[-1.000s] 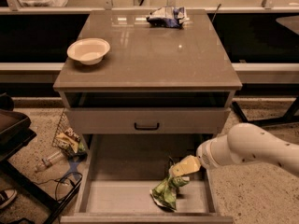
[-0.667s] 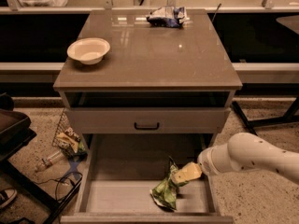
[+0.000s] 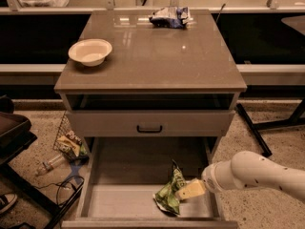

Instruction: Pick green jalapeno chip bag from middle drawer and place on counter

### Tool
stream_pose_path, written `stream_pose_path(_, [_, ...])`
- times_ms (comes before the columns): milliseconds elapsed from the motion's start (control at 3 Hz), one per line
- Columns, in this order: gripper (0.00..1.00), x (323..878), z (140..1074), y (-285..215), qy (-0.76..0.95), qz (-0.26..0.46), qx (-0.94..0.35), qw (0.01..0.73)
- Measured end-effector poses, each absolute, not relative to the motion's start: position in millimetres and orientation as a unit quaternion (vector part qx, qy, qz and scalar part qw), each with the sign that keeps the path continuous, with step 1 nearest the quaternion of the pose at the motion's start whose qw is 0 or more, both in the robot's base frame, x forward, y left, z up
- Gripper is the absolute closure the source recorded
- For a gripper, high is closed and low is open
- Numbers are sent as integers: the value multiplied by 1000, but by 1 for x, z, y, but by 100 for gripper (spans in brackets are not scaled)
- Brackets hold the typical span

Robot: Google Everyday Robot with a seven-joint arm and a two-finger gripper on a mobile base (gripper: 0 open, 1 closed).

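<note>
One green jalapeno chip bag (image 3: pixel 167 198) touches the pincer (image 3: pixel 185 192) (in middle drawer (image 3: pixel 124 200)).

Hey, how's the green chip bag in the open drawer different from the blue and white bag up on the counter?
The green jalapeno chip bag lies in the middle drawer, near its front; the blue-and-white snack bag lies at the back edge of the counter. The end effector is at the green bag's right side, far from the blue-and-white one. Both are small and crumpled.

Robot-testing lab mock-up, marked by a freestanding counter (image 3: pixel 152 56) on speckled floor (image 3: pixel 281 140), loose cables (image 3: pixel 71 181), and a gripper (image 3: pixel 190 190) low inside the open middle drawer (image 3: pixel 128 166).
</note>
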State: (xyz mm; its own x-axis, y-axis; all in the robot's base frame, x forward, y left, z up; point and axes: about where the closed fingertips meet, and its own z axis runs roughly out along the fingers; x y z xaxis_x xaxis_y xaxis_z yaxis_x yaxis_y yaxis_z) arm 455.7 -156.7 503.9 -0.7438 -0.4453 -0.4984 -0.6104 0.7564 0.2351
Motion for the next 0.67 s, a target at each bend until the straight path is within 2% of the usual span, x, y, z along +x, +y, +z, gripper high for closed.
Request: stream_pose_path(667, [0, 481, 455, -133, 906, 250, -275, 201])
